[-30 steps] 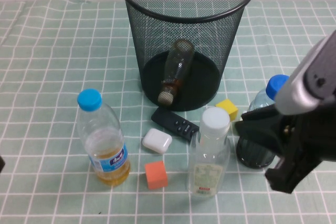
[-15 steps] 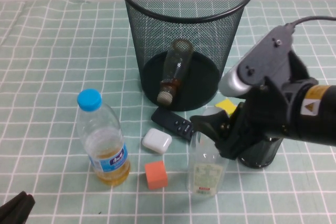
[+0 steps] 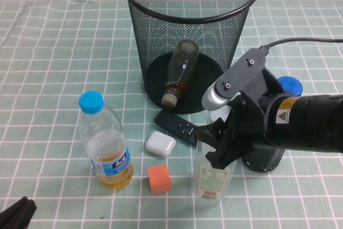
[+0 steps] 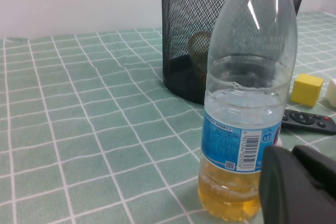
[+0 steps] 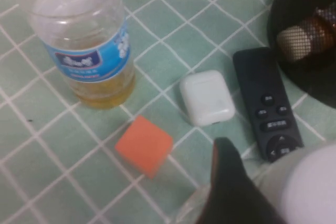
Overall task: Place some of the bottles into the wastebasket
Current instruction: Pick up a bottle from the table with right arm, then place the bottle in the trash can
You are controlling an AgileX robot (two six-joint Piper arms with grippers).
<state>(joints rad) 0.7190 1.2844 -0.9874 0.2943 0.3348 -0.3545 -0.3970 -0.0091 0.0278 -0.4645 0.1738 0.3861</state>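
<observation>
The black wire-mesh wastebasket stands at the back centre. The small bottle with the beige cap and brown liquid leans inside it, and it also shows in the right wrist view. The taller white-capped bottle stands upright in front of the basket. My right gripper is open, with its jaws on either side of this bottle's top. One of its fingers shows beside the white cap. My left gripper is shut and empty at the near left corner.
A blue-capped bottle with yellow liquid stands at the left, just ahead of my left gripper. A black remote, a white case and an orange cube lie between the bottles. Another blue cap shows behind my right arm.
My right arm has swung left and come down over the white-capped bottle, hiding the yellow cube. My left gripper has come down at the near left corner.
</observation>
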